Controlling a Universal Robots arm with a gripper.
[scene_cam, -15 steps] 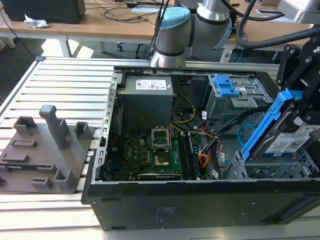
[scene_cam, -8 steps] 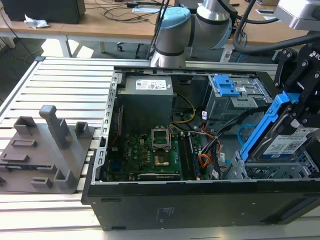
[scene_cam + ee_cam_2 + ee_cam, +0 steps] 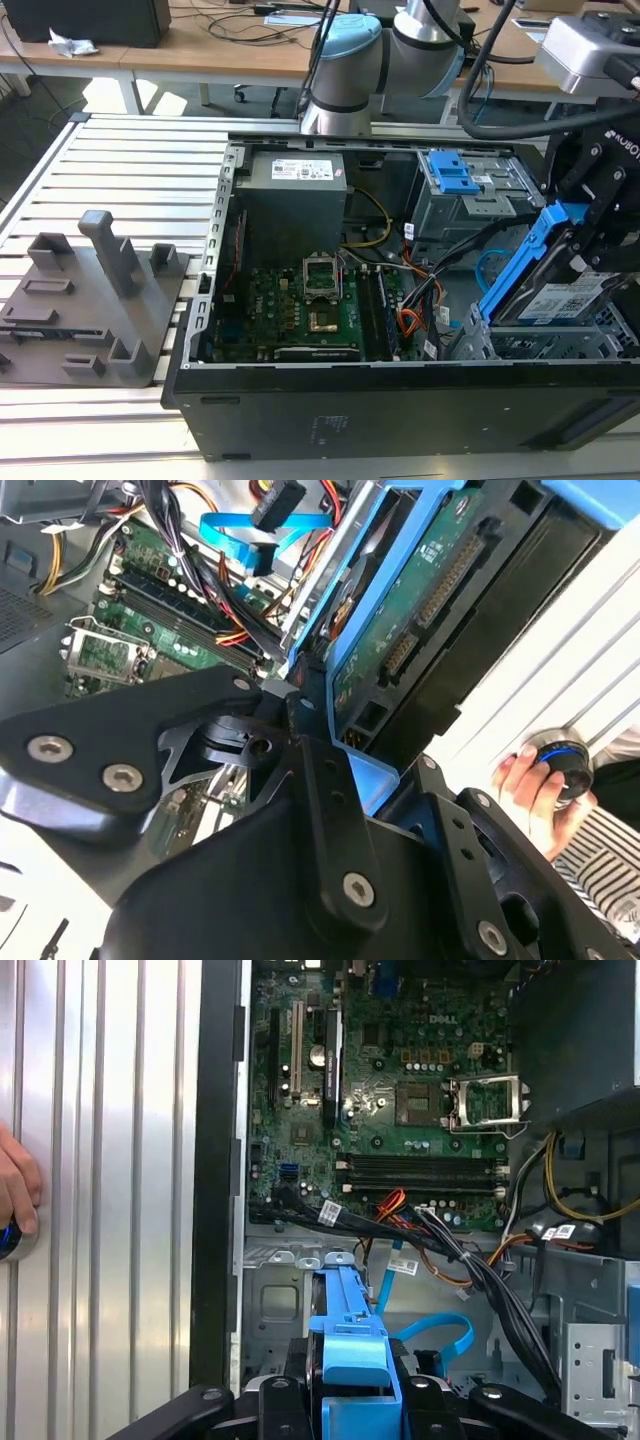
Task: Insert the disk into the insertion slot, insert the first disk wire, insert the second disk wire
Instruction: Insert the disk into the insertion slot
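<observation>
Black fingers [image 3: 318, 765] are closed on the disk [image 3: 430, 590], pinching the edges of its bright blue carrier. In the second wrist view the drive's green circuit-board side faces the camera. In the exterior view the disk [image 3: 563, 298] hangs tilted with its label side up. Its lower edge is at the insertion slot [image 3: 540, 345], at the exterior view's right end of the open computer case [image 3: 400, 415]; whether it touches the cage I cannot tell.

Just beyond the slot, a bundle of black, orange and red wires [image 3: 450, 1250] and a flat blue cable [image 3: 440, 1332] lie loose beside the green motherboard [image 3: 400, 1090]. Farther back stand the grey power supply [image 3: 295, 195] and a taller metal bay with a blue latch [image 3: 455, 172].

Outside the case, a person's hand [image 3: 528, 780] holds a round blue-ringed knob [image 3: 562, 765] at the slatted metal counter [image 3: 130, 170]. A grey fixture block [image 3: 95, 300] sits on the counter, well apart, at the exterior view's left.
</observation>
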